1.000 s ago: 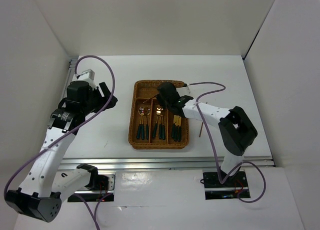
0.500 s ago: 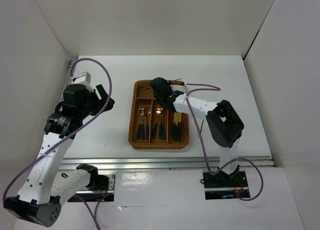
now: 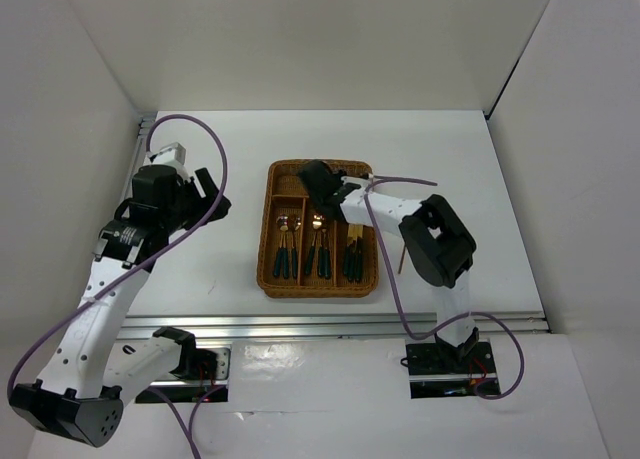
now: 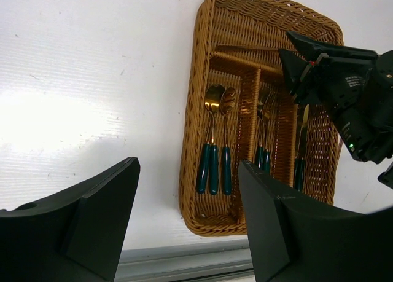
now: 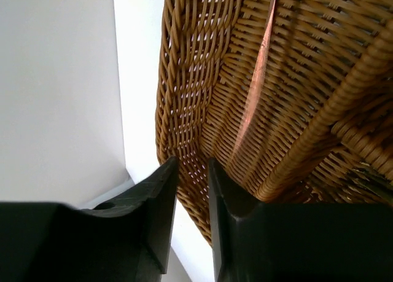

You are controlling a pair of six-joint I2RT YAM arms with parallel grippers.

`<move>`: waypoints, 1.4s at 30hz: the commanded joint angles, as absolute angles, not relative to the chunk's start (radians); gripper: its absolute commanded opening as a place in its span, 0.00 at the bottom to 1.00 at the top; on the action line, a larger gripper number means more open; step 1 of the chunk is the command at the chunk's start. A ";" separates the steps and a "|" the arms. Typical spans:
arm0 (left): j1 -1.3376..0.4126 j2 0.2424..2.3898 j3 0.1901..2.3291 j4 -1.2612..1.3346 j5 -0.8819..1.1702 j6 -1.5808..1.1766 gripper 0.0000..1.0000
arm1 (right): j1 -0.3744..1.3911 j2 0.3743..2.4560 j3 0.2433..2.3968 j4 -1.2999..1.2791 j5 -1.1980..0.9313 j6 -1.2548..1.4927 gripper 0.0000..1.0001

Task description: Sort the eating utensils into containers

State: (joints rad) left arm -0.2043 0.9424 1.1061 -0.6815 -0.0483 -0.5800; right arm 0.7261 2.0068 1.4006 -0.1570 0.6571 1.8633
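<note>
The brown wicker tray holds the containers. Gold spoons with teal handles lie in its left long slot, forks in the middle one and knives in the right one. My right gripper hovers low over the crosswise slot at the tray's far end. In the right wrist view its jaws stand a narrow gap apart with nothing between them. A reddish chopstick lies loose on the wicker just beyond. Another chopstick lies on the table right of the tray. My left gripper stays wide open and empty, left of the tray.
White walls close in the table on the left, back and right. A metal rail runs along the near edge. Purple cables loop over both arms, and the right arm's elbow stands close beside the tray's right rim.
My right gripper moved lower over the tray's far end and its jaws parted from shut to a narrow gap, leaving the chopstick on the wicker. The left arm shifted only slightly.
</note>
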 commanded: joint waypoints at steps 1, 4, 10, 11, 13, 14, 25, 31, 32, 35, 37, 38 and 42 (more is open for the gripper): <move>-0.198 0.948 1.135 -0.680 -0.067 -0.584 0.79 | 0.703 2.008 1.453 -0.178 0.695 1.864 0.42; -0.198 0.948 1.135 -0.670 -0.057 -0.584 0.79 | 0.703 1.988 1.439 -0.126 0.667 1.760 0.55; -0.198 0.957 1.126 -0.661 -0.046 -0.584 0.79 | 0.632 1.890 1.396 0.090 0.397 1.311 0.59; -0.198 0.957 1.126 -0.661 -0.035 -0.584 0.79 | 0.614 1.852 1.396 0.103 0.344 1.240 0.59; -0.198 0.957 1.115 -0.649 -0.035 -0.584 0.81 | 0.559 1.813 1.443 0.062 0.228 1.058 0.63; -0.198 0.966 1.115 -0.638 -0.035 -0.584 0.81 | 0.543 1.796 1.471 0.016 0.210 1.001 0.63; -0.198 1.008 1.074 -0.483 0.106 -0.520 0.82 | 0.405 1.424 1.395 -0.507 0.371 0.577 0.79; -0.198 1.042 1.075 -0.440 0.126 -0.499 0.83 | 0.258 1.388 1.209 -0.652 0.331 0.558 0.71; -0.198 1.058 1.086 -0.440 0.126 -0.499 0.83 | 0.218 1.399 1.194 -0.652 0.319 0.558 0.71; -0.198 1.086 1.095 -0.440 0.126 -0.499 0.83 | 0.152 1.425 1.138 -0.652 0.255 0.519 0.71; -0.198 1.114 1.104 -0.431 0.126 -0.499 0.83 | 0.132 1.452 1.117 -0.652 0.226 0.500 0.69; -0.198 1.114 1.104 -0.422 0.126 -0.499 0.83 | 0.132 1.462 1.091 -0.632 0.216 0.500 0.68; -0.198 1.150 1.114 -0.422 0.126 -0.508 0.83 | 0.121 1.520 1.039 -0.580 0.173 0.491 0.61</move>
